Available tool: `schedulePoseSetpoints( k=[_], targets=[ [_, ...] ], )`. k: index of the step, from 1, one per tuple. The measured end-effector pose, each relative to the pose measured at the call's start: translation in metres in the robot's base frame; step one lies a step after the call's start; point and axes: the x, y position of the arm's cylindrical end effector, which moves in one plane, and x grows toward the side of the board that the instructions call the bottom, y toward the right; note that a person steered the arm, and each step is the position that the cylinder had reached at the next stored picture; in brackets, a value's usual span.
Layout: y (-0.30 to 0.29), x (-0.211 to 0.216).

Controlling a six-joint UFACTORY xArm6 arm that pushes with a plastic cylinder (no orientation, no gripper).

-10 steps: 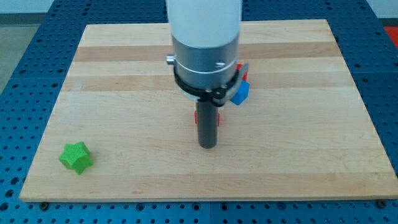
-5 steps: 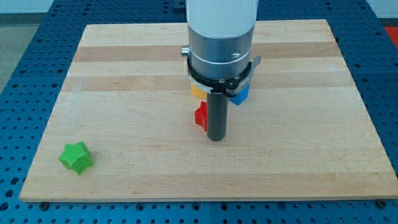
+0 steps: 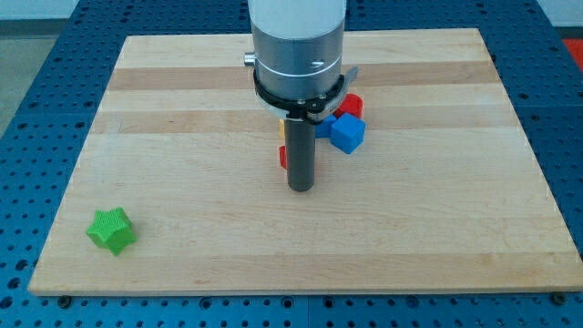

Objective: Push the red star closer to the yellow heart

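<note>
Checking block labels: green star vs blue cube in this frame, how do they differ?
Colour: the green star is green, the blue cube blue.
Shape: the green star has pointed lobes, the blue cube flat faces.
Place: the green star sits alone near the board's bottom-left corner; the blue cube sits above centre in a cluster by a red block, close to the view's right of the rod, whose tip is far from the green star.
Both rest on the wooden board.
</note>
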Motion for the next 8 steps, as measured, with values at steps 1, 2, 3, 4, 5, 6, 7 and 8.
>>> schedulePoseSetpoints(
  k=[1,2,3,4,5,6,7,8],
  targets=[
    [0.0,-0.003],
    [0.0,-0.008],
    [0.0,-0.014],
    [0.0,-0.018],
    [0.0,-0.019],
    [0.0,-0.019],
    [0.0,-0.021],
    [0.0,-0.025]
  ],
)
